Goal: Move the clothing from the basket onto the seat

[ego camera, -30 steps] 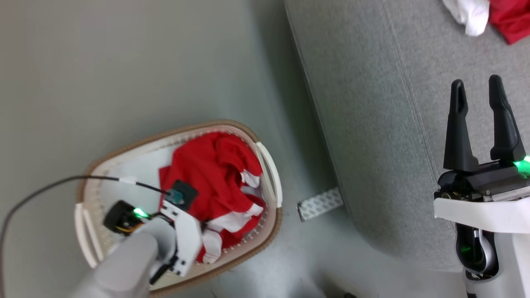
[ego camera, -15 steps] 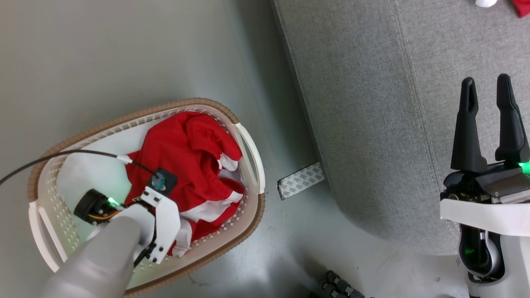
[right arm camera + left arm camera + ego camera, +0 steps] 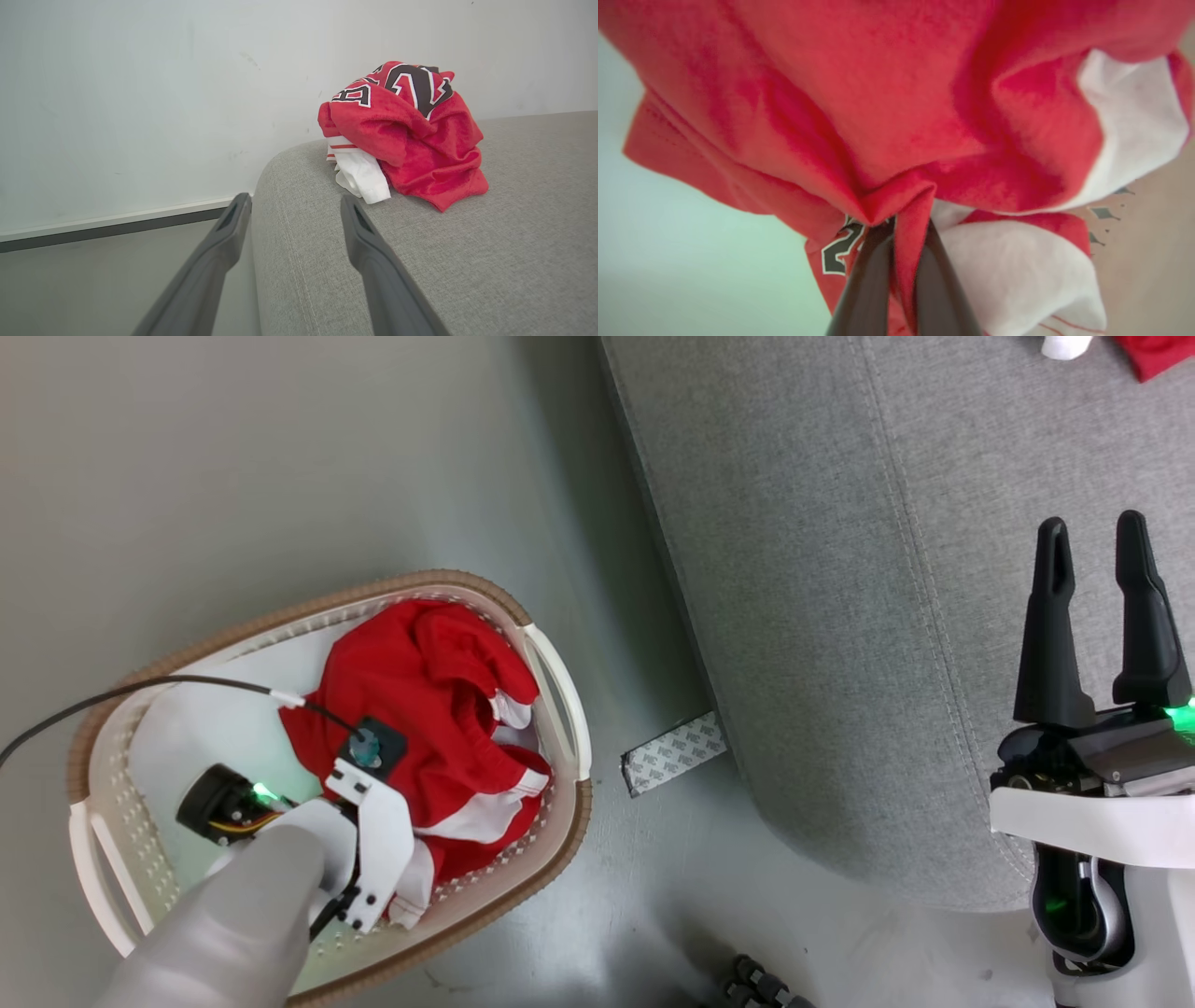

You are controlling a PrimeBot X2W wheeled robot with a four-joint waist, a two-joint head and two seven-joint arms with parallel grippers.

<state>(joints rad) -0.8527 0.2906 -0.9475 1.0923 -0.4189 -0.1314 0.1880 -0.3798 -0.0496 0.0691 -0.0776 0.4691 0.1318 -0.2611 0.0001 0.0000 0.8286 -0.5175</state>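
**Left wrist view: left tool nips a fold of red clothing in the basket**

The left tool (image 3: 903,228) has its two dark fingers pressed together on a ridge of the red clothing (image 3: 878,93), and the cloth bunches into a peak right at the tips. A black-and-white number (image 3: 838,254) shows just beside the left-hand finger, and white trim (image 3: 1017,270) lies to the other side.

From the head view, that arm reaches down into the basket (image 3: 569,831), which stands on the grey-green floor (image 3: 233,476) near the seat (image 3: 840,616) but apart from it. The red pile (image 3: 429,681) fills the half of the basket nearer the seat. A black cable (image 3: 140,689) runs across the basket to the wrist. A patterned strip (image 3: 674,753) lies on the floor at the foot of the seat.

The right tool (image 3: 1092,523) hangs over the seat with its fingers spread and nothing between them. The right wrist view shows a crumpled red jersey (image 3: 411,140) with black-and-white lettering sitting on the seat's top near its rounded edge, with a white piece (image 3: 362,175) tucked under it.
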